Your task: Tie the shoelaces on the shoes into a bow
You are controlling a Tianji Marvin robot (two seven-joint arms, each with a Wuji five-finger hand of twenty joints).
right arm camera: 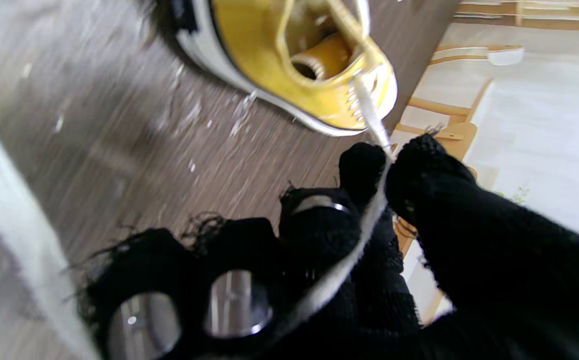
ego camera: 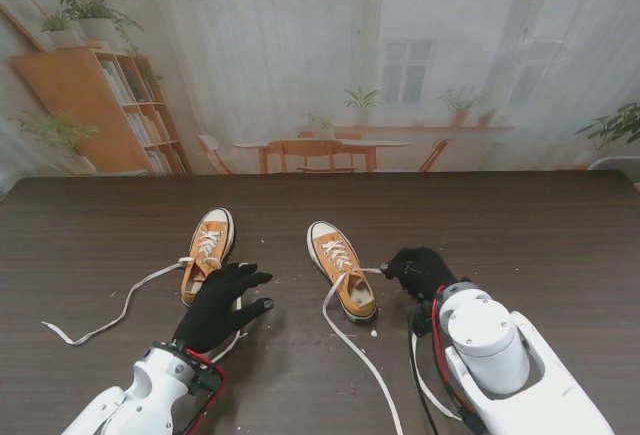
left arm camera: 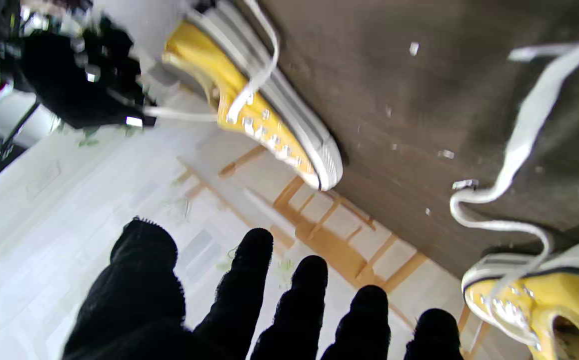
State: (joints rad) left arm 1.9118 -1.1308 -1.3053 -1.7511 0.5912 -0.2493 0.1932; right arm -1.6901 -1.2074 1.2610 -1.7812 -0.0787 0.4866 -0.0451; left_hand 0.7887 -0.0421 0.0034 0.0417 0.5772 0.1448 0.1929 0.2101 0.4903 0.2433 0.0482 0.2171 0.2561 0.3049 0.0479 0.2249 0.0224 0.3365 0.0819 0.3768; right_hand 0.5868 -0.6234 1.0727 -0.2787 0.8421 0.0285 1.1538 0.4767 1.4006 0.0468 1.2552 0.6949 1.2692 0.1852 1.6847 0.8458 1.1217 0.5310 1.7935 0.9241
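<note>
Two yellow canvas shoes with white soles lie on the dark table: the left shoe (ego camera: 206, 252) and the right shoe (ego camera: 343, 270), both with loose white laces. My right hand (ego camera: 421, 272), in a black glove, sits just right of the right shoe and is shut on one of its laces (right arm camera: 369, 107), pinched between thumb and finger. That shoe's other lace (ego camera: 355, 350) trails toward me across the table. My left hand (ego camera: 220, 307) hovers open, fingers spread, near the left shoe's heel. The left shoe's lace (ego camera: 120, 310) runs out to the left.
Small white specks (left arm camera: 413, 48) dot the dark wood table (ego camera: 540, 245). A printed backdrop of a room stands behind the table's far edge.
</note>
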